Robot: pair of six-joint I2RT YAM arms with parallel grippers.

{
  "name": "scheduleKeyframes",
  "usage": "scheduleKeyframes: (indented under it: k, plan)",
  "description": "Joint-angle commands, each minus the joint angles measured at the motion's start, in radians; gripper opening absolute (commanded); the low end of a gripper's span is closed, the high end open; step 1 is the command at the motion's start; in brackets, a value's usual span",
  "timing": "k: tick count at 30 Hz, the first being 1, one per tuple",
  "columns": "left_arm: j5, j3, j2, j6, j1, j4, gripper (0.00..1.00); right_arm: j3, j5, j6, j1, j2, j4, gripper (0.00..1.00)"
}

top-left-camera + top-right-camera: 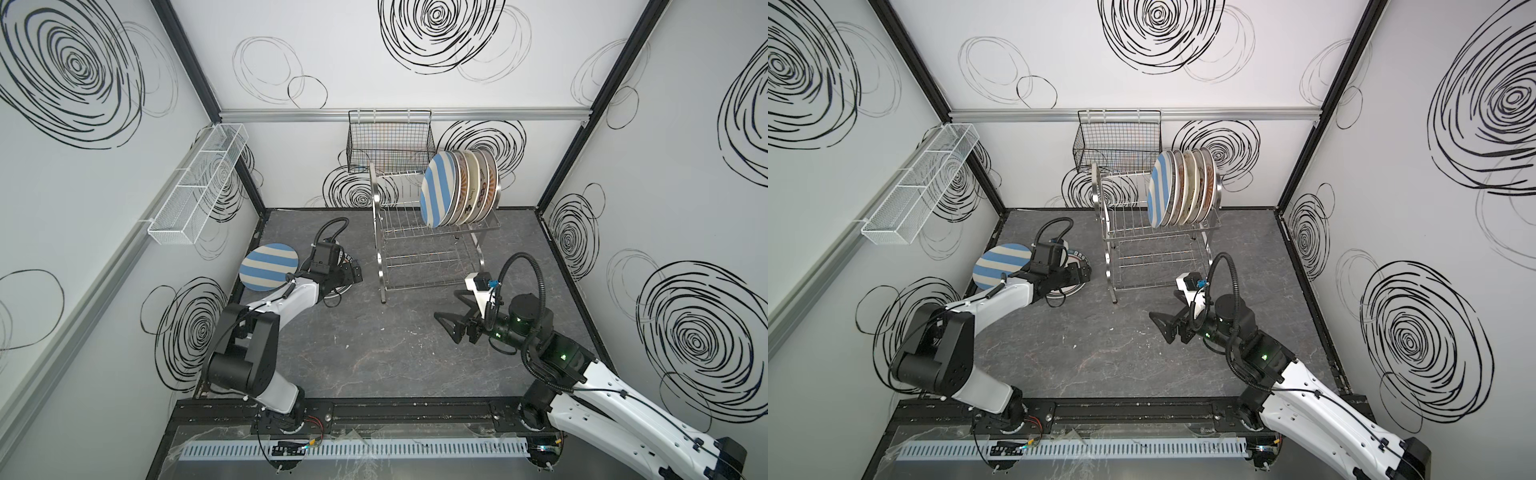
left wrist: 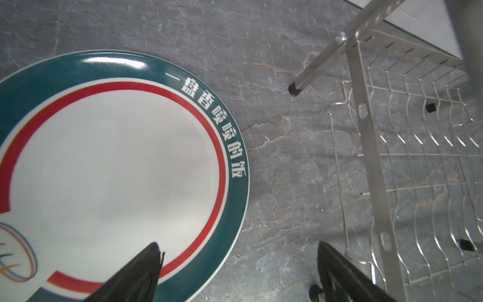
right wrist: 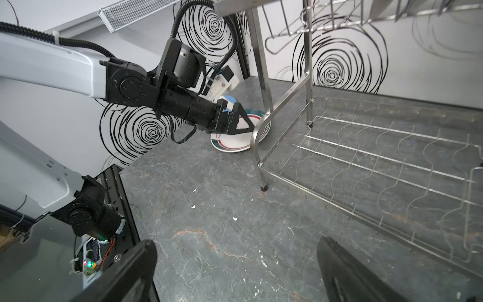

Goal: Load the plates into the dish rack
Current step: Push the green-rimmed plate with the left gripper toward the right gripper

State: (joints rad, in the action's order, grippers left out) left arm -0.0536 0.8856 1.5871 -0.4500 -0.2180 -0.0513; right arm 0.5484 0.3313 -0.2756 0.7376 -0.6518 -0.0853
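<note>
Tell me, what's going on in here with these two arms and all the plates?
Two robot arms are loading plates into a steel dish rack. A row of plates already stands upright in its upper tier. The left gripper is open, above a green-rimmed plate that lies flat on the table beside the rack. A blue-striped plate waits next to that arm. The right gripper is open and empty, above the table in front of the rack.

Plates [image 1: 459, 189] stand in the dish rack's [image 1: 379, 249] upper tier; another plate [image 2: 117, 170] lies flat left of it.
</note>
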Motion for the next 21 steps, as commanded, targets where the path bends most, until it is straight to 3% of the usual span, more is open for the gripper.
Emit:
scheduleKeyframes:
  k: [1,11,21]
  plan:
    - [0.013,0.032,0.047,-0.012,-0.004,0.064,0.96,-0.020,0.034,-0.046,0.002,0.034,0.071,1.00]
    - [-0.001,0.015,0.137,-0.003,-0.005,0.080,0.96,-0.075,0.060,-0.051,0.002,0.123,0.077,1.00]
    - [-0.027,-0.048,0.128,-0.006,-0.013,0.075,0.96,-0.084,0.037,-0.077,0.002,0.092,0.079,1.00]
